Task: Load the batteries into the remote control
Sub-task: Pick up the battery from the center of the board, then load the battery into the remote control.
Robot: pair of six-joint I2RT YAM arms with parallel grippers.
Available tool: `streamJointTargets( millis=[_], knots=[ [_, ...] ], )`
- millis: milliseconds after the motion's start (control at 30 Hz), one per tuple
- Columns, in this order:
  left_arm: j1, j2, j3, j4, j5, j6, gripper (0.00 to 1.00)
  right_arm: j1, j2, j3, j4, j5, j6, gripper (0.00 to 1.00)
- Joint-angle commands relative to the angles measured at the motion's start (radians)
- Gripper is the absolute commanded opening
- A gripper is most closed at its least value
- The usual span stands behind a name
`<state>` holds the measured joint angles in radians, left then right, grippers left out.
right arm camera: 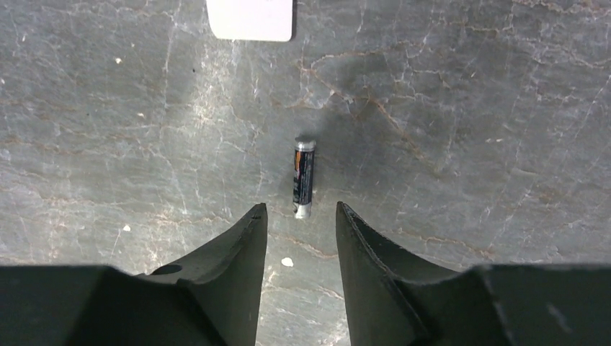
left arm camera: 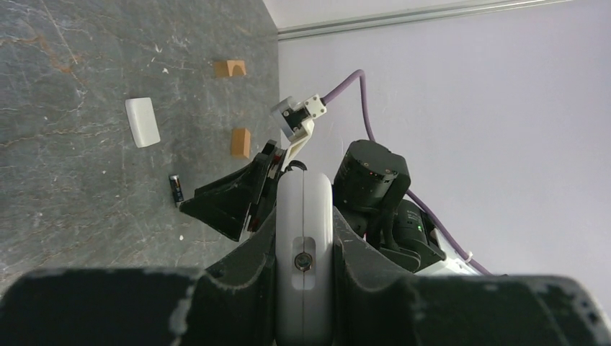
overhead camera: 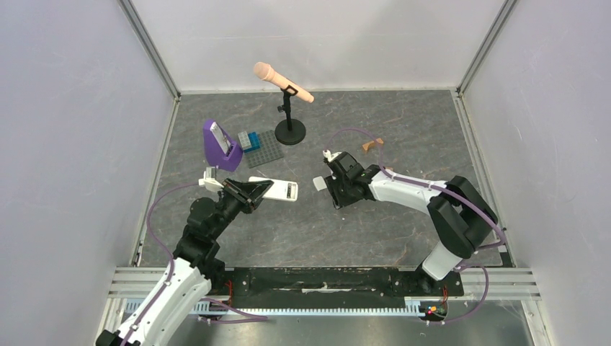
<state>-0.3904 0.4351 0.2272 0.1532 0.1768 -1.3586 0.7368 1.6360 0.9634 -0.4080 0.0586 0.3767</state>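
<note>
My left gripper is shut on the white remote control and holds it flat, off the table; in the left wrist view the remote sits clamped between both fingers. One small dark battery lies on the table, also seen in the left wrist view. My right gripper is open and points down just above it, with the battery's near end level with the fingertips. My right gripper is to the right of the remote. A second battery is in the remote's open compartment.
A small white cover piece lies just beyond the battery. Two tan wooden blocks lie further back. A microphone stand, a grey plate with blue bricks and a purple stand holding a grey slab are at the back left.
</note>
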Motion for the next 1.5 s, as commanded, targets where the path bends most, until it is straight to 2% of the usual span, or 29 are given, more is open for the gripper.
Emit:
streamJointTargets(
  millis=[0,233,500,567,667,767,867,1000,1100,1267,1367,1467],
  knots=[
    [-0.002,0.02,-0.007,0.09,-0.013,0.028,0.02,0.006,0.036,0.048,0.016,0.032,-0.012,0.41],
    [0.0,0.066,-0.02,0.138,0.001,0.033,0.02,0.004,0.075,0.052,0.013,0.024,-0.012,0.29],
    [0.001,0.1,-0.02,0.163,0.013,0.045,0.02,0.001,0.083,0.04,0.013,-0.011,-0.011,0.1],
    [0.001,0.102,-0.02,0.161,0.015,0.061,0.02,0.0,0.073,0.036,0.013,-0.021,-0.004,0.09],
    [0.0,0.109,-0.02,0.161,0.027,0.107,0.02,-0.005,0.026,0.037,0.013,-0.055,0.015,0.08],
    [0.0,0.135,-0.011,0.208,0.079,0.203,0.02,-0.004,-0.057,0.035,0.046,-0.205,0.026,0.1],
    [0.0,0.182,0.024,0.208,0.11,0.293,0.02,0.003,-0.148,0.004,0.14,-0.37,0.079,0.1],
    [0.001,0.224,0.082,0.176,0.124,0.39,0.02,0.028,-0.278,-0.078,0.318,-0.483,0.119,0.1],
    [0.0,0.239,0.105,0.177,0.128,0.42,0.02,0.046,-0.352,-0.133,0.446,-0.519,0.122,0.1],
    [0.001,0.297,0.117,0.299,0.187,0.409,0.02,0.075,-0.392,-0.161,0.526,-0.561,0.131,0.09],
    [-0.001,0.314,0.097,0.395,0.207,0.395,0.02,0.078,-0.405,-0.162,0.541,-0.555,0.156,0.09],
    [0.0,0.324,0.1,0.405,0.206,0.388,0.02,0.078,-0.406,-0.132,0.495,-0.489,0.22,0.09]
  ],
)
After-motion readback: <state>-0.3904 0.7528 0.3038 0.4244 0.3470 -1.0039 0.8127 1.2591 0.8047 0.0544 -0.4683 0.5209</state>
